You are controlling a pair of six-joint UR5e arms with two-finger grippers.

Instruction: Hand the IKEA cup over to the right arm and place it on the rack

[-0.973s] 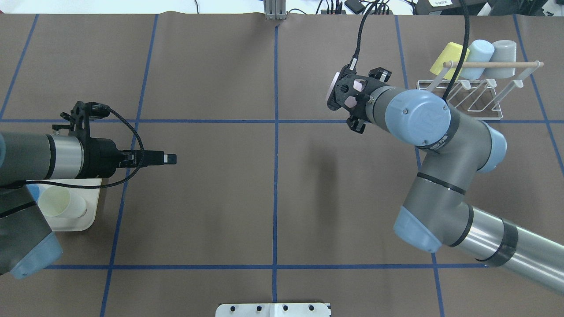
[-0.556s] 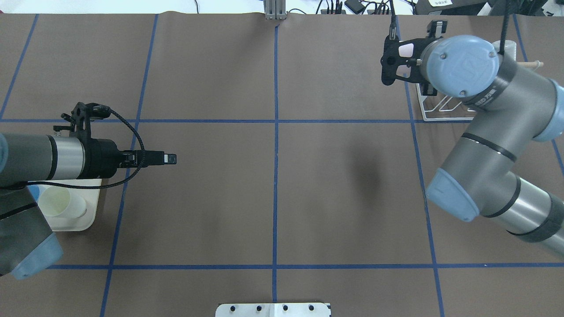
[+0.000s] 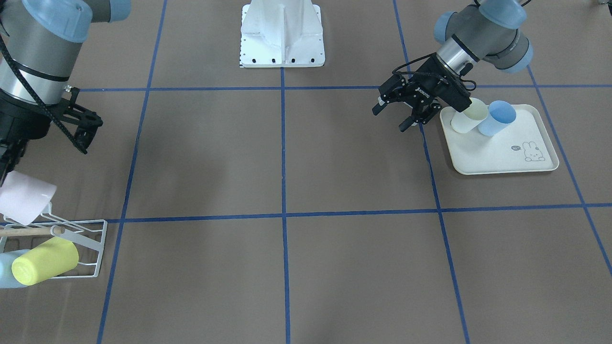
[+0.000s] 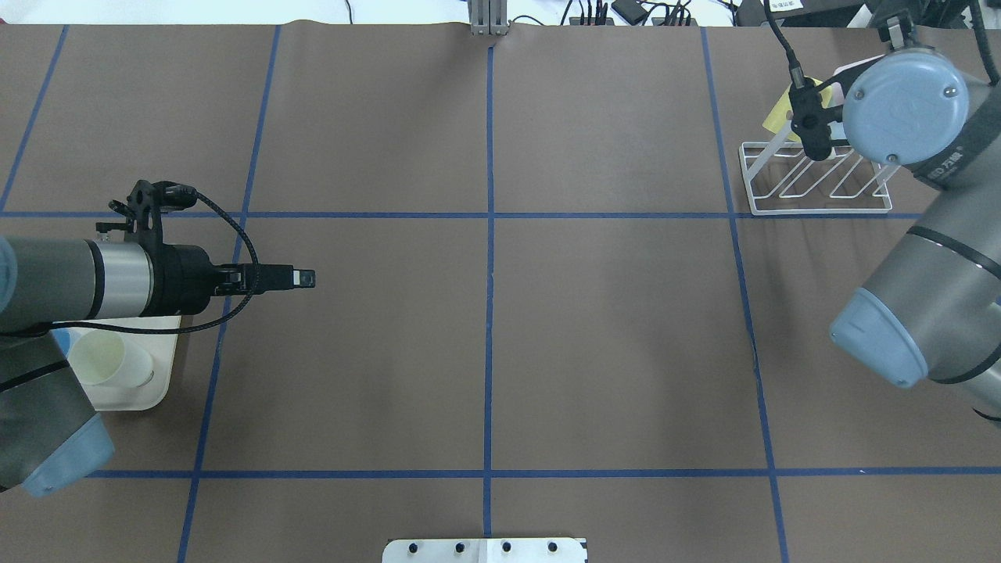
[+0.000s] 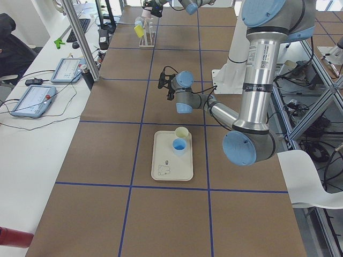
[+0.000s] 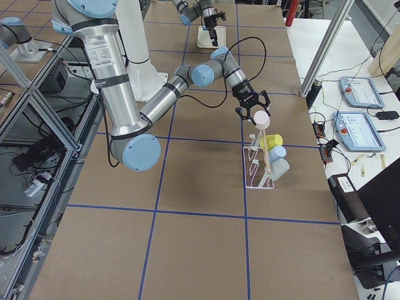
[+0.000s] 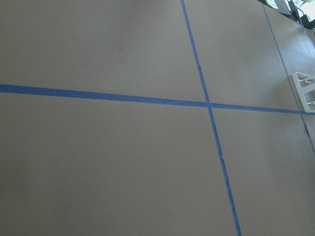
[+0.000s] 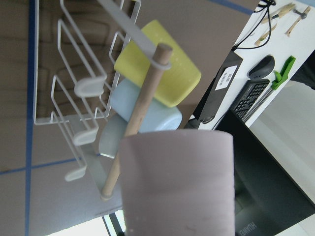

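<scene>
Right claw (image 6: 257, 115) grasping pink cup (image 8: 177, 182); left claw (image 3: 410, 114) released; rack (image 4: 821, 211) holds three cups (image 8: 165, 66).

Left arm (image 4: 70, 277) stretched level toward centre; left gripper (image 3: 388, 119) jaws spread, empty. Right arm (image 4: 938, 258) extended far forward, elbow bent; right gripper (image 6: 254, 111) clamped on pink cup (image 8: 177, 182).

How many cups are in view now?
6. Three are on the rack: yellow cup, light blue cup, grey cup. The pink cup is in the right gripper above it. Cream cup and blue cup sit on the tray.
</scene>
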